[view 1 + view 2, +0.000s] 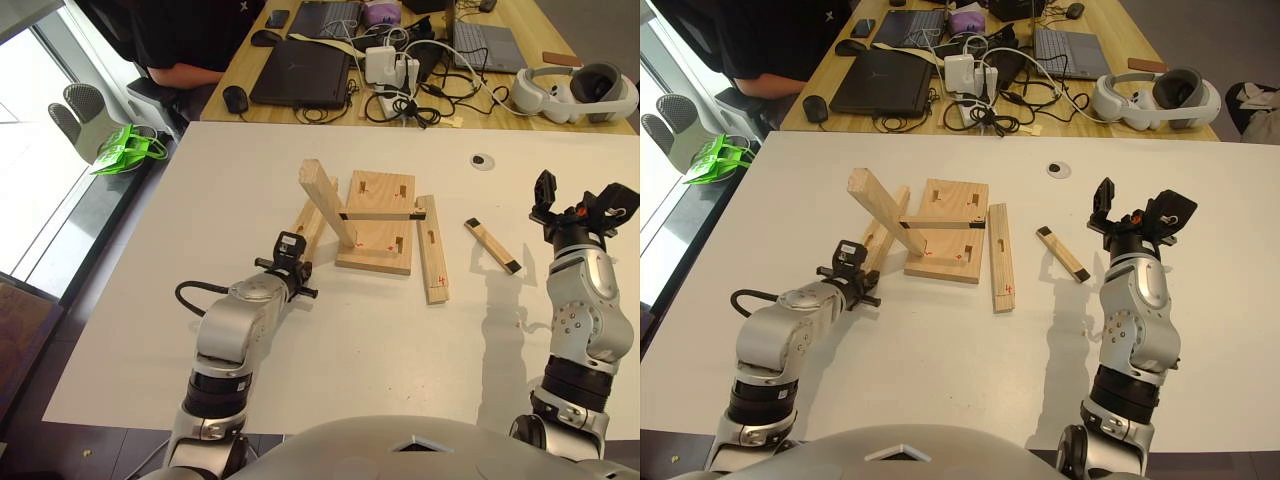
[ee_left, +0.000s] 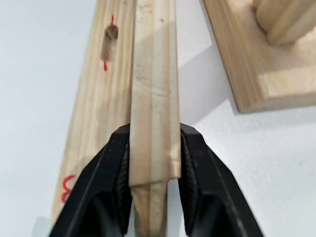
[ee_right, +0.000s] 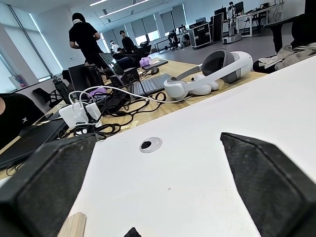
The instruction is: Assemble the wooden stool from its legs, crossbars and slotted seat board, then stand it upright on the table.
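Observation:
The slotted seat board (image 1: 375, 240) lies flat mid-table. One leg (image 1: 325, 198) stands tilted on its left part, joined to a thin crossbar (image 1: 385, 215) across the board. Left of the board lie a slotted leg (image 2: 98, 98) and a narrow wooden bar (image 2: 153, 89); my left gripper (image 1: 293, 255) is shut on the near end of that bar, low on the table. Another leg (image 1: 433, 262) lies right of the board, and a short crossbar (image 1: 492, 245) beyond it. My right gripper (image 1: 580, 200) is raised at the table's right side, open with nothing in it.
A round cable hole (image 1: 483, 160) sits in the white table (image 1: 400, 340) behind the parts. A wooden desk (image 1: 500, 95) with laptops, cables and a headset (image 1: 575, 92) adjoins the far edge. The table's near half is bare.

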